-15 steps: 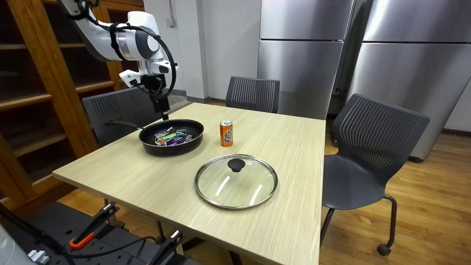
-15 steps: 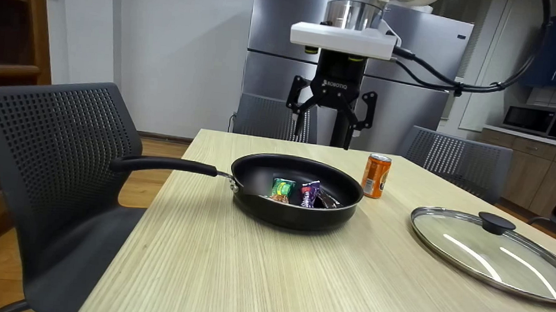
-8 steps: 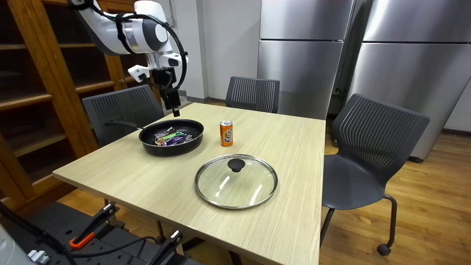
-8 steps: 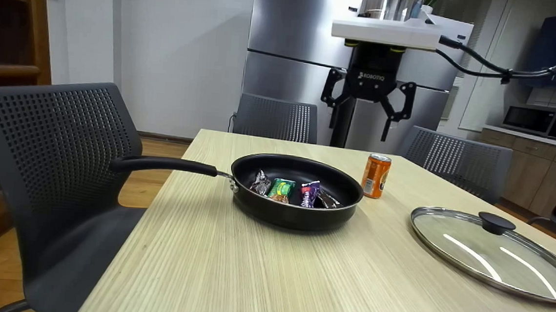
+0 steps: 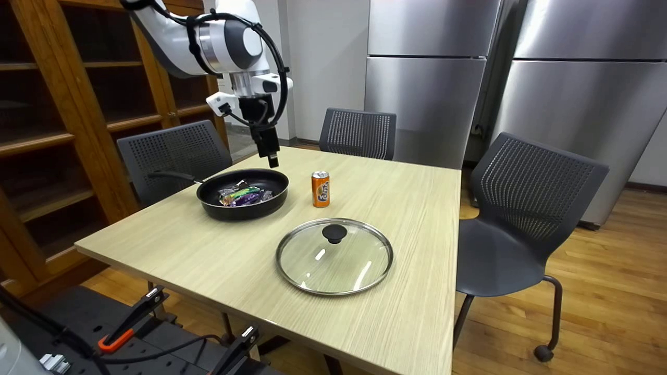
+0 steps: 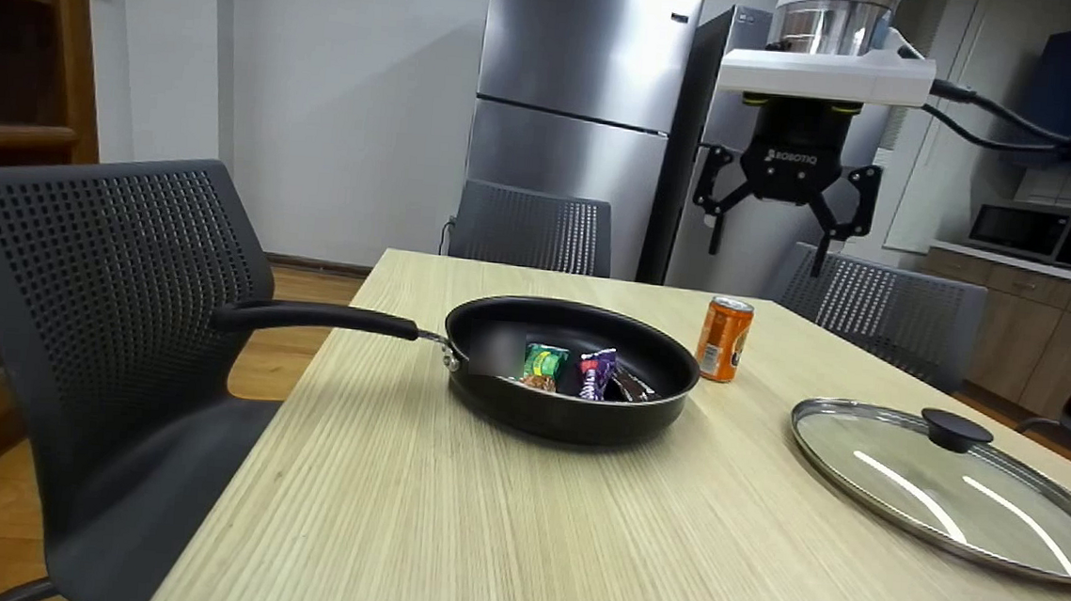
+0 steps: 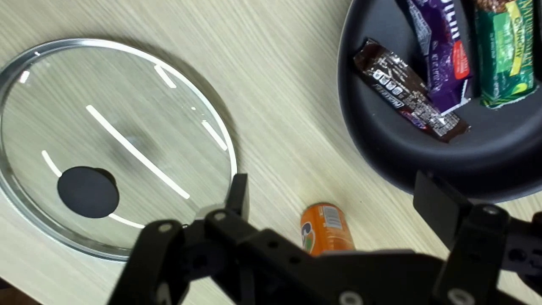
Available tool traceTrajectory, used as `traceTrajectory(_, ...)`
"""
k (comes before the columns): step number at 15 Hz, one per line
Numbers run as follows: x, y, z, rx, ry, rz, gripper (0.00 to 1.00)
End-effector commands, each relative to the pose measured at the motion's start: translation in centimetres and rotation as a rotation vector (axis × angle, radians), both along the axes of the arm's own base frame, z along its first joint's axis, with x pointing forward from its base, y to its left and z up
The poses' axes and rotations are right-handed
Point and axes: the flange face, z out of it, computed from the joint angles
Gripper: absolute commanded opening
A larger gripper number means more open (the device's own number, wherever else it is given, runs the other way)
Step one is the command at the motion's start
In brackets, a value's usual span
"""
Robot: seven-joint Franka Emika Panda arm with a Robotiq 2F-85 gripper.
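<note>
My wrist view cropped the round black frying pan (image 7: 499,135), the orange metal can (image 7: 326,231) beside it partly hidden.

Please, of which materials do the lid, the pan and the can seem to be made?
Lid: clear and glossy, probably glass; the table shows through under bright streaks. Its shiny rim suggests metal.
Pan: black with soft sheen, likely coated metal, though the coating hides what is beneath.
Can: likely glossy metal, judging by its silvery top.

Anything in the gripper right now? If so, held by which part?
Nothing is held. The gripper hangs open in the air; the Fanta can stands on the table below, untouched.
</note>
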Motion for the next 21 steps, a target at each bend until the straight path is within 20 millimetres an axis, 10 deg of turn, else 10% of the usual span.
traceTrajectory(1,-1.2,-2.6,0.7,-0.018,-0.001,-0.020,1.00)
traceTrajectory(21,-9.1,-14.1,-4.6,0.010,0.062,-0.312,1.00)
